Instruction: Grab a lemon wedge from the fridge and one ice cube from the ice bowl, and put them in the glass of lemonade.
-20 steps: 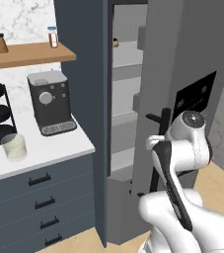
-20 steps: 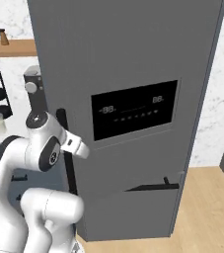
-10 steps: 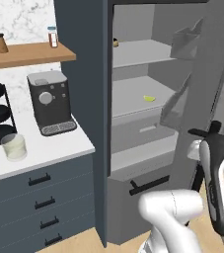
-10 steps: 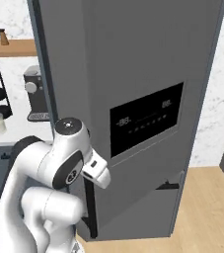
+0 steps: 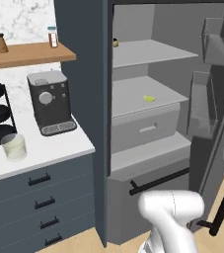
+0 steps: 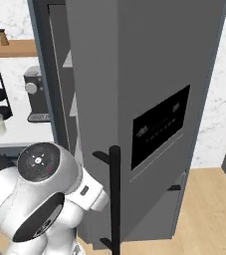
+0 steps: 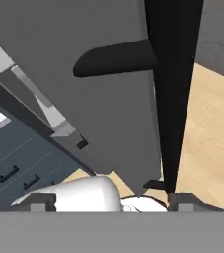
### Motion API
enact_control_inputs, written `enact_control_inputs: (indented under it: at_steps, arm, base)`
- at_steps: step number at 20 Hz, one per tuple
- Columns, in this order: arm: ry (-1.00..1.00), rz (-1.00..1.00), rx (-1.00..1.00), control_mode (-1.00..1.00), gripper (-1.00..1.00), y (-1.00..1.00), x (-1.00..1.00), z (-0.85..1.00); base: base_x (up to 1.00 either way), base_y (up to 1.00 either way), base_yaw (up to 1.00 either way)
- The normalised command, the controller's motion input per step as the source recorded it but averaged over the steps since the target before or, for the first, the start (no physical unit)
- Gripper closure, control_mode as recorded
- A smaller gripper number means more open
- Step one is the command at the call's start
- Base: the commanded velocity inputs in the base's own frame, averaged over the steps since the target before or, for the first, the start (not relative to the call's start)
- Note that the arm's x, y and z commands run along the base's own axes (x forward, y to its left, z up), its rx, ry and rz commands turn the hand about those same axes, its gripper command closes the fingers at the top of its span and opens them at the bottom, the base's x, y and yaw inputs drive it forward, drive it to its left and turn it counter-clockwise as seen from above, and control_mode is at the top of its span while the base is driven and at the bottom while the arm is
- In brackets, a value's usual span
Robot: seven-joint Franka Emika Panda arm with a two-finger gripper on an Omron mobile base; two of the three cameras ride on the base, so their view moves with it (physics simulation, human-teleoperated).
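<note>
Standing open in the left base view, the fridge (image 5: 133, 123) shows light grey shelves; the lemon wedge (image 5: 149, 98) lies on the middle shelf, well apart from the arm, and the glass of lemonade (image 5: 14, 147) sits on the counter (image 5: 59, 148) in front of the coffee machine (image 5: 50, 102). Right base view: the fridge door (image 6: 149, 99), swung wide, faces the camera with its black display panel (image 6: 160, 127); the black bar handle (image 6: 114, 199) stands just beside the arm's wrist. Hand view: the gripper (image 7: 108, 200) has its fingertips (image 7: 39, 201) spread wide, holding nothing, with the handle passing just above the right-hand tip; contact cannot be told.
</note>
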Motion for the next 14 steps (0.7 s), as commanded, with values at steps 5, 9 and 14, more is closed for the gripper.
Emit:
enact_control_inputs:
  at_steps: [5, 9, 14]
  arm:
    - [-0.16, 0.0, -0.1, -1.0, -1.0, 0.32, -0.63, 1.0]
    - [0.05, -0.08, -0.21, -1.0, -1.0, 0.76, 0.07, 0.97]
    - [0.31, -0.29, -0.4, -1.0, -1.0, 0.21, 0.91, 0.17]
  base:
    - [0.0, 0.0, 0.0]
    - [0.0, 0.0, 0.0]
    - [0.0, 0.0, 0.0]
